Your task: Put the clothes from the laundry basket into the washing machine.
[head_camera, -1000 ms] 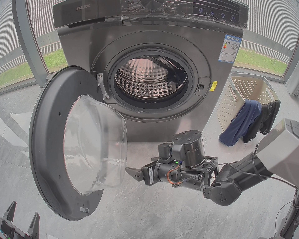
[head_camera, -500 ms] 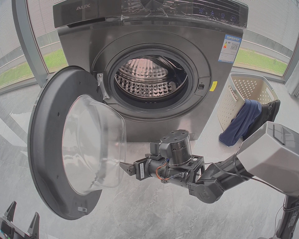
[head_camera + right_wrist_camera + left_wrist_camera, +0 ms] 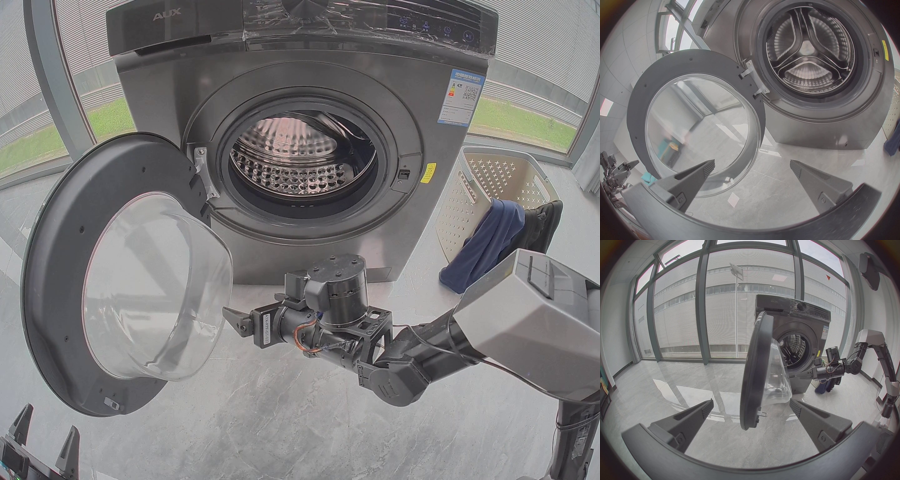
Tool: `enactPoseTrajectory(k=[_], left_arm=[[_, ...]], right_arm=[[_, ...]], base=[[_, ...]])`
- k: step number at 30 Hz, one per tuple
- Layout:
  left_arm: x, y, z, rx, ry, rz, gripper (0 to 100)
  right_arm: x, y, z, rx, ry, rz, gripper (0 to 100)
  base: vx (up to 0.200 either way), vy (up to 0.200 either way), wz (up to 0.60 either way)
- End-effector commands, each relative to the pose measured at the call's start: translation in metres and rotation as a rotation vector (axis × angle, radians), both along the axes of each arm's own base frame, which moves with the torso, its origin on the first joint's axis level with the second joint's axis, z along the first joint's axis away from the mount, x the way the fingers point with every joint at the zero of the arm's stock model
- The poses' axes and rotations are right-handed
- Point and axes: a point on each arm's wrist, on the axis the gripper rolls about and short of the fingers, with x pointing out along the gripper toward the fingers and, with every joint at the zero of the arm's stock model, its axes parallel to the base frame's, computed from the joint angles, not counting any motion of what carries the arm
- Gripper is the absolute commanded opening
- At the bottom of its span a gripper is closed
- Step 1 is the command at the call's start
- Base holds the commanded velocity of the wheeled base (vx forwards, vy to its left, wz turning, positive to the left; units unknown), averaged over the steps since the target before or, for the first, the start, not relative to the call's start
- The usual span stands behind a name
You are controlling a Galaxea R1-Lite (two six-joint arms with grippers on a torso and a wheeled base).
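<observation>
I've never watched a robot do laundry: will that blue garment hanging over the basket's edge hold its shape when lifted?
Probably not. The blue garment drapes limply over the rim of the laundry basket toward the floor, so it will likely sag and dangle. It looks thin, so it is probably light.

We're in a bright, glass-walled room here, more a demo or test space than a home laundry. Tall dark-framed windows (image 3: 722, 302) run floor to ceiling, with a big ribbed building (image 3: 678, 312) outside and grass (image 3: 525, 125) at upper right. Polished grey stone-look floor (image 3: 281, 425) all round. One washing machine (image 3: 156, 94) stands alone at centre, wrapping film (image 3: 350, 19) on its panel, laundry basket (image 3: 500, 175) at its right.
</observation>
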Motion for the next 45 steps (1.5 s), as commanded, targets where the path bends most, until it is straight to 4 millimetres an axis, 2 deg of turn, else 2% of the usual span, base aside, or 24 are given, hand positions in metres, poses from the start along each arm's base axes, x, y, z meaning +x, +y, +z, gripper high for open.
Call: enactPoseTrajectory(k=[1, 7, 11, 12, 13, 15, 18, 20, 24, 29, 32, 33, 35, 37, 38, 40, 41, 45], left_arm=[[0.0, 0.0, -0.004, 0.0, 0.004, 0.0, 100], [0.0, 0.0, -0.004, 0.0, 0.003, 0.0, 100], [0.0, 0.0, -0.004, 0.0, 0.003, 0.0, 100], [0.0, 0.0, -0.004, 0.0, 0.003, 0.0, 100], [0.0, 0.0, -0.004, 0.0, 0.004, 0.0, 100], [0.0, 0.0, -0.004, -0.002, 0.004, 0.0, 100], [0.0, 0.0, -0.004, -0.002, 0.004, 0.0, 100], [0.0, 0.0, -0.004, -0.002, 0.006, 0.0, 100], [0.0, 0.0, -0.004, -0.002, 0.004, 0.0, 100], [0.0, 0.0, -0.004, -0.002, 0.006, 0.0, 100], [0.0, 0.0, -0.004, -0.003, 0.006, 0.0, 100], [0.0, 0.0, -0.004, -0.003, 0.006, 0.0, 100], [0.0, 0.0, -0.004, -0.003, 0.004, 0.0, 100], [0.0, 0.0, -0.004, -0.003, 0.002, 0.0, 100], [0.0, 0.0, -0.004, -0.003, 0.004, 0.0, 100], [0.0, 0.0, -0.004, -0.003, 0.004, 0.0, 100], [0.0, 0.0, -0.004, -0.003, 0.004, 0.0, 100], [0.0, 0.0, -0.004, -0.002, 0.004, 0.0, 100]], right_arm=[[0.002, 0.01, 0.001, 0.015, -0.012, 0.011, 100], [0.005, 0.031, -0.015, 0.015, -0.015, 0.032, 100], [0.003, 0.054, -0.027, 0.029, -0.033, 0.03, 100], [0.003, 0.054, -0.027, 0.029, -0.033, 0.03, 100], [0.003, 0.063, -0.03, 0.044, -0.04, 0.026, 100], [0.005, 0.067, -0.026, 0.076, -0.039, 0.019, 100], [0.007, 0.062, -0.015, 0.099, -0.046, 0.007, 100], [0.006, 0.052, 0.005, 0.118, -0.06, -0.005, 100], [0.0, 0.013, 0.031, 0.101, -0.054, -0.043, 100], [-0.013, -0.021, 0.026, 0.031, -0.021, -0.062, 100], [-0.024, -0.036, 0.03, 0.015, -0.043, -0.063, 100], [-0.034, -0.052, 0.038, -0.002, -0.075, -0.064, 100], [-0.044, -0.071, 0.044, -0.023, -0.098, -0.074, 100], [-0.064, -0.103, 0.056, -0.024, -0.141, -0.086, 100], [-0.068, -0.107, 0.058, -0.022, -0.147, -0.086, 100], [-0.098, -0.157, 0.072, 0.008, -0.196, -0.12, 100], [-0.103, -0.169, 0.073, 0.006, -0.206, -0.138, 100], [-0.142, -0.255, 0.076, -0.041, -0.299, -0.336, 100]], base=[[0.0, 0.0, 0.0], [0.0, 0.0, 0.0], [0.0, 0.0, 0.0], [0.0, 0.0, 0.0], [0.0, 0.0, 0.0], [0.0, 0.0, 0.0], [0.0, 0.0, 0.0], [0.0, 0.0, 0.0], [0.0, 0.0, 0.0], [0.0, 0.0, 0.0], [0.0, 0.0, 0.0], [0.0, 0.0, 0.0], [0.0, 0.0, 0.0], [0.0, 0.0, 0.0], [0.0, 0.0, 0.0], [0.0, 0.0, 0.0], [0.0, 0.0, 0.0], [0.0, 0.0, 0.0]])
